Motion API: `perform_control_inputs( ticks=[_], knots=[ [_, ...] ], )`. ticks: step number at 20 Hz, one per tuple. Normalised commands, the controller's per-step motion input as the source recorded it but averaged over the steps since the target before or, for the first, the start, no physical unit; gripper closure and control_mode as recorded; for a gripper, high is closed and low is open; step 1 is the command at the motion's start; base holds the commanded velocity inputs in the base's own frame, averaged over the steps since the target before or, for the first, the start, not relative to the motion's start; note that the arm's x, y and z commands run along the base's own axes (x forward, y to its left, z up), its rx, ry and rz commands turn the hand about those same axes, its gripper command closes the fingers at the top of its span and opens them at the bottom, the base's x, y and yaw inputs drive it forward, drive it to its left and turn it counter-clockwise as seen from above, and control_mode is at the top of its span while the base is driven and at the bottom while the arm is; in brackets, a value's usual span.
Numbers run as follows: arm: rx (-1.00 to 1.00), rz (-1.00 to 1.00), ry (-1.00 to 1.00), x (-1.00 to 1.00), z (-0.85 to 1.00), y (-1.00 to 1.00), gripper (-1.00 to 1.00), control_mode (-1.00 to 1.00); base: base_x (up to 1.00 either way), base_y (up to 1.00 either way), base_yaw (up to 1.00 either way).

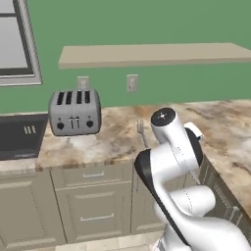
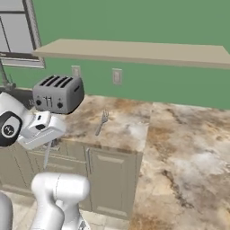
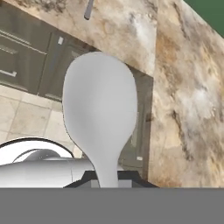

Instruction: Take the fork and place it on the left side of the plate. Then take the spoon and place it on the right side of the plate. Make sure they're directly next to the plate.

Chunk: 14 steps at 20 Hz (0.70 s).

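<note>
1. We hold the spoon (image 3: pixel 99 109), its bowl large before the hand camera, handle clamped in our closed gripper (image 2: pixel 50 144), apparently for carrying.
2. The fork (image 2: pixel 102 122) lies on the marbled counter (image 2: pixel 179 134) near the toaster (image 2: pixel 58 93).

A marbled brown stone counter (image 1: pixel 117 139) is seen over grey-brown cabinets. On it a grey four-slot toaster (image 1: pixel 74 112) stands at about ten o'clock, near the wall. The fork (image 2: pixel 101 122) is laid flat at roughly four o'clock from the toaster, well apart.
</note>
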Motion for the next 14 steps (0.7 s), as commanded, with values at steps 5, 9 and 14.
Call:
perform_control_inputs(
  ticks=[5, 9, 14],
  knots=[
    [0.00, 0.00, 0.00, 0.00, 0.00, 0.00, 1.00, 1.00, -0.87, 0.00, 0.01],
    [0.00, 0.00, 0.00, 0.00, 0.00, 0.00, 1.00, 1.00, -1.00, 0.00, 0.00],
    [0.00, 0.00, 0.00, 0.00, 0.00, 0.00, 1.00, 1.00, -1.00, 0.00, -0.01]
  ],
)
